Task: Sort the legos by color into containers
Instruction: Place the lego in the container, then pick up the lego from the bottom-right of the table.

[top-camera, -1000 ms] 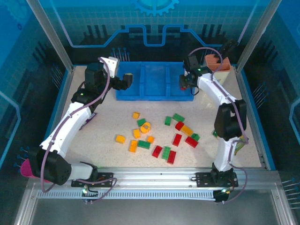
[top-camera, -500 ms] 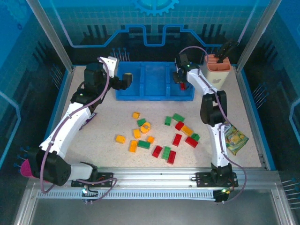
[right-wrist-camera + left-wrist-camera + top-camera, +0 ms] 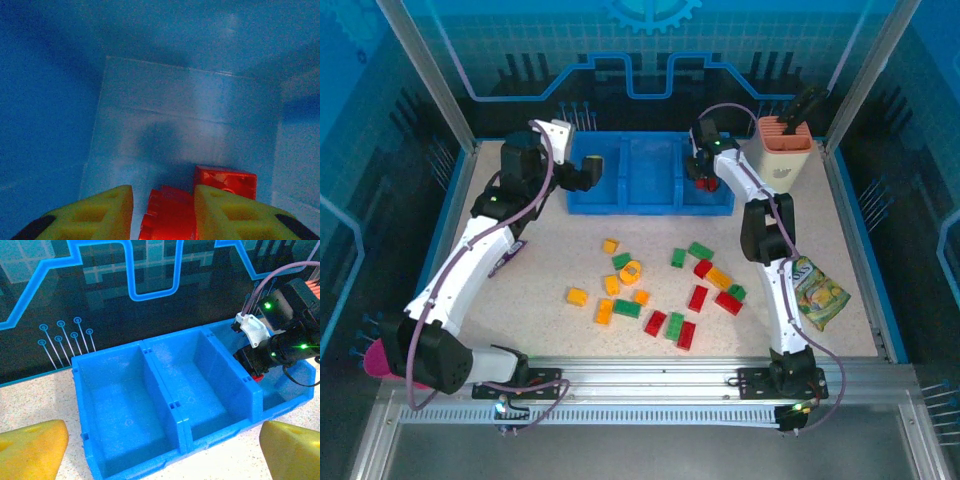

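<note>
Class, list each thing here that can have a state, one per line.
left hand, open, empty
right hand, red lego between its fingers, grip unclear
left compartment, empty
middle compartment, empty
right compartment, second red lego lying inside
loose legos, scattered, unsorted
peach holder, upright

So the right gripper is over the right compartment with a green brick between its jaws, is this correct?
No, the brick between the jaws of the right gripper is red, not green; the right wrist view shows it. The rest holds.
</note>
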Robot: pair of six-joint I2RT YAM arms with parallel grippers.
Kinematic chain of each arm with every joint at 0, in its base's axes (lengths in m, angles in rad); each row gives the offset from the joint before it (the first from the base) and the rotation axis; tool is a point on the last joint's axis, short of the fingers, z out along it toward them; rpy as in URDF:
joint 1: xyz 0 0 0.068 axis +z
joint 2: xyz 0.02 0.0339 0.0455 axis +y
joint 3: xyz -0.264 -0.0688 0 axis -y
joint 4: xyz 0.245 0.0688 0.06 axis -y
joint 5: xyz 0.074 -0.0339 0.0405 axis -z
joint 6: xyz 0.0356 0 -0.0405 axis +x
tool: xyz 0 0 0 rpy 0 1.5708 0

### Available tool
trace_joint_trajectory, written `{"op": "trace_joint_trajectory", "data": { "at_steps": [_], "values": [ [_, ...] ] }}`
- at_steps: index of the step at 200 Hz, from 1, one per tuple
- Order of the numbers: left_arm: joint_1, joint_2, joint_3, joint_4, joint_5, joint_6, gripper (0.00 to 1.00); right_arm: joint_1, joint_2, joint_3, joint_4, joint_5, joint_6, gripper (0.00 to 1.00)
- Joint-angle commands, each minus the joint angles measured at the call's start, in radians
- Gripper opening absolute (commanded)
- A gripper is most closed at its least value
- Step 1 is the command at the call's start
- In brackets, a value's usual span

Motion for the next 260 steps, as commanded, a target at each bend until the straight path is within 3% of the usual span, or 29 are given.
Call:
{"op": "trace_joint_trajectory", "data": {
  "at_steps": [1,41,89,105,135,161,220,260],
  "values": [
    [-0.013,0.005,0.045,-0.025,0.007,-0.027,1.00,-0.003,-0.085,-0.018,-0.021,-0.013,-0.006,0.38],
    [-0.018,-0.010,0.033,-0.024,0.001,-0.031,0.99,0.033,-0.314,-0.241,0.015,-0.007,0.013,0.39],
    [-0.022,-0.048,-0.006,-0.007,0.002,-0.036,0.99,0.065,-0.718,-0.765,0.016,-0.011,0.090,0.45],
    [-0.024,-0.054,-0.011,-0.003,0.001,-0.037,0.99,0.067,-0.856,-0.947,0.009,-0.020,0.132,0.52],
    [-0.033,-0.057,-0.020,0.010,0.024,-0.053,0.99,0.078,-1.106,-1.226,-0.029,-0.055,0.212,0.76],
    [-0.045,-0.060,-0.018,0.000,0.022,-0.053,1.00,0.109,-1.285,-1.378,-0.081,-0.096,0.291,0.84],
    [-0.059,-0.079,-0.044,-0.004,0.021,-0.069,0.99,0.188,-1.505,-1.674,-0.159,-0.171,0.573,0.88],
    [-0.061,-0.086,-0.045,-0.013,0.018,-0.067,0.99,0.189,-1.542,-1.723,-0.105,-0.171,0.674,0.93]
  ]
}}
